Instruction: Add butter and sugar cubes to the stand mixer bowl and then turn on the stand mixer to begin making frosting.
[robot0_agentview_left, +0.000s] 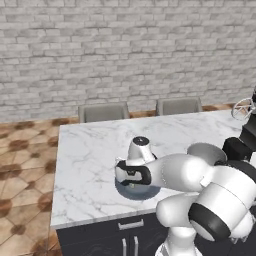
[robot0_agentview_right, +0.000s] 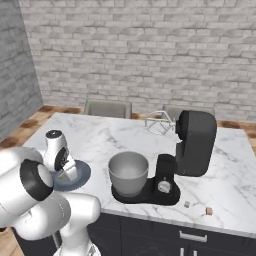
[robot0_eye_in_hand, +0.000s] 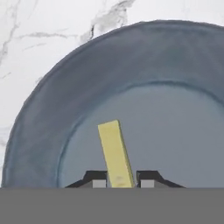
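Step in hand: picking up butter (robot0_eye_in_hand: 115, 153), first item of the job. Gripper (robot0_eye_in_hand: 119, 179) down low over dark grey plate (robot0_eye_in_hand: 39, 127) at near-left of marble counter (robot0_agentview_left: 90, 150); hand view has both fingertips (robot0_eye_in_hand: 97, 180) tight against the sides of the yellow stick, one each side, so jaws read as closed on the butter, stick lying on plate floor and running away from the hand. Whether grip is firm enough to lift, can't say. Mixer bowl (robot0_agentview_right: 128, 172) sits right of the plate on the base of the stand mixer (robot0_agentview_right: 192, 145), well apart from butter; looks empty. Mixer head tilted back, whisk (robot0_agentview_right: 159, 123) up at far side, so bowl mouth unobstructed from above. Two small cubes (robot0_agentview_right: 209, 211) on counter near-right of mixer, prob. the sugar, untouched. Next, by my read: lift straight up clear of plate rim, carry right over bowl, release inside. Then cubes, then silver knob (robot0_agentview_right: 164, 186). Risk: thin stick could slip or pivot between the jaws in transit.
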